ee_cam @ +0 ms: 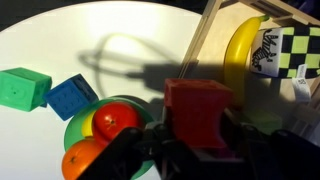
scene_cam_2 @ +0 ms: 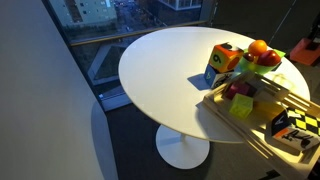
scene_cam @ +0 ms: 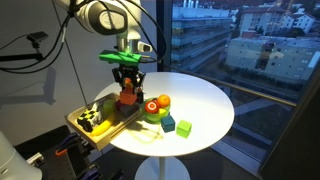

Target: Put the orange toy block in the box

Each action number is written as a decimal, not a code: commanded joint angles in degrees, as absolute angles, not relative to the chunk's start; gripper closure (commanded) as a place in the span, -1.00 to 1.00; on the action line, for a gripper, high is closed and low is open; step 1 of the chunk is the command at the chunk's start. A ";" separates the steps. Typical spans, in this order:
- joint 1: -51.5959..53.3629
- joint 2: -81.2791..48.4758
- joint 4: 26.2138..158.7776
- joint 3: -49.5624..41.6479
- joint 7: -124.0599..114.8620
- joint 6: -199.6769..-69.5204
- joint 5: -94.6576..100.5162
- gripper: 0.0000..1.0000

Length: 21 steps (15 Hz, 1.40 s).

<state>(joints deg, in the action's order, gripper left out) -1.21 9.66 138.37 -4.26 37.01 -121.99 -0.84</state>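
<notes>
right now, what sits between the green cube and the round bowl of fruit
A blue cube lies between the green cube and the bowl of fruit, seen in the wrist view.

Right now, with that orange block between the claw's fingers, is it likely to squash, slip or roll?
The orange block looks stiff: its edges look straight in the claw, so squashing seems unlikely. Its flat faces should keep it from rolling once set in the box. Its smooth-looking sides might slip under a loose grip.

The arm (scene_cam: pixel 100 16) reaches down, fingers (ee_cam: pixel 128 152) clamped.
</notes>
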 commanded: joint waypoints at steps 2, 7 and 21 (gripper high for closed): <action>-0.72 10.15 138.68 -4.54 36.78 -123.02 -0.77 0.01; -0.76 9.57 138.73 -4.50 36.79 -123.01 -0.79 0.01; 2.58 11.91 144.95 -0.79 35.64 -128.61 1.40 0.51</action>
<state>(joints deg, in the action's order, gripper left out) 1.84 9.76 142.55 -1.50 36.83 -127.25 -0.31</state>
